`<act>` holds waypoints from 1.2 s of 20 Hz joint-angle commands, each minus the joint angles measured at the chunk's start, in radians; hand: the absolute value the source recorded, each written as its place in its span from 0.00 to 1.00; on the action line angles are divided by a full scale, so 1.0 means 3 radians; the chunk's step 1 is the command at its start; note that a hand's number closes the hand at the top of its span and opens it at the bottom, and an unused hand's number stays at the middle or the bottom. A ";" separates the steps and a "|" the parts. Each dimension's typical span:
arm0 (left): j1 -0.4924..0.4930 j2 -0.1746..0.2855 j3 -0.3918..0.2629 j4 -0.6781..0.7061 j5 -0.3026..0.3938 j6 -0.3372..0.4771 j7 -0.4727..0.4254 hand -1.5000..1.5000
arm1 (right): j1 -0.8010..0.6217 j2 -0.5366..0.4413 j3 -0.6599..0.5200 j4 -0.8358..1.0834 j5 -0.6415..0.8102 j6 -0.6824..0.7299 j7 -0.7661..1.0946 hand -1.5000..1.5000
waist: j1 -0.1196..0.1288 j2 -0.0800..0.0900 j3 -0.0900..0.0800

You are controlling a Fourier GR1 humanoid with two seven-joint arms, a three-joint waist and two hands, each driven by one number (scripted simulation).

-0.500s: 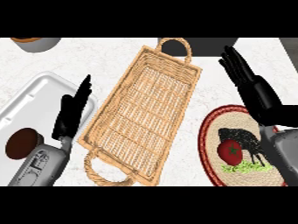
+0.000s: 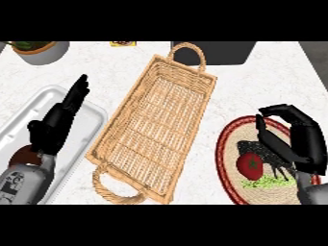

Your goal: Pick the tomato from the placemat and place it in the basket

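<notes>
View from the head camera, looking steeply down; I list items by apparent size.

(a) White marbled counter (image 2: 266, 81), which carries everything else.

(b) Wicker basket (image 2: 159, 125), long and rectangular, lying on a diagonal at centre with a loop handle at each end. I see nothing inside it.

(c) Pale tray (image 2: 17, 127) with rounded corners, at the left and parallel to the basket. The two sit close together, but I cannot tell whether they touch.

(d) Round woven placemat (image 2: 239, 130) with a red rim, at the lower right beside the basket's right wall. A dark figure and a green patch are printed on it.

(e) My left hand (image 2: 53, 127), over the tray. Its fingers are straight and point up the view, with nothing in them. Its grey forearm (image 2: 20, 185) enters at the lower left.

(f) My right hand (image 2: 305, 139), over the right half of the placemat. Its fingers are bent inward toward the palm and enclose nothing.

(g) Dark block (image 2: 227, 50) at the top edge, behind the basket's far handle.

(h) Grey plant pot (image 2: 42, 50), top left corner, partly cropped.

(i) Tomato (image 2: 249, 164), red, lying on the placemat near its centre. It is just left of the right hand and outside its fingers. I cannot tell whether the thumb touches it.

(j) Brown round object (image 2: 23, 154) on the tray, partly hidden by the left wrist.

(k) Small yellow item (image 2: 122, 43) at the top edge, too small to identify.
</notes>
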 commanded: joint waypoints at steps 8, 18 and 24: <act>0.0024 0.0089 0.0048 -0.0107 0.0079 -0.0262 -0.0186 0.50 | 0.0023 0.0375 0.0474 0.0370 0.1790 -0.1943 0.1261 0.00 | 0.0046 0.0019 -0.0031; 0.0117 0.0205 0.0154 -0.0173 0.0102 -0.0272 -0.0174 0.50 | 0.0324 -0.0385 0.0462 0.0465 0.2533 -0.0996 0.2632 0.00 | -0.0014 -0.0004 -0.0077; 0.0150 0.0186 0.0125 -0.0218 0.0097 -0.0270 -0.0129 0.50 | 0.0286 -0.0583 0.0740 -0.0262 0.2449 0.0002 0.3632 0.00 | -0.0005 -0.0035 -0.0050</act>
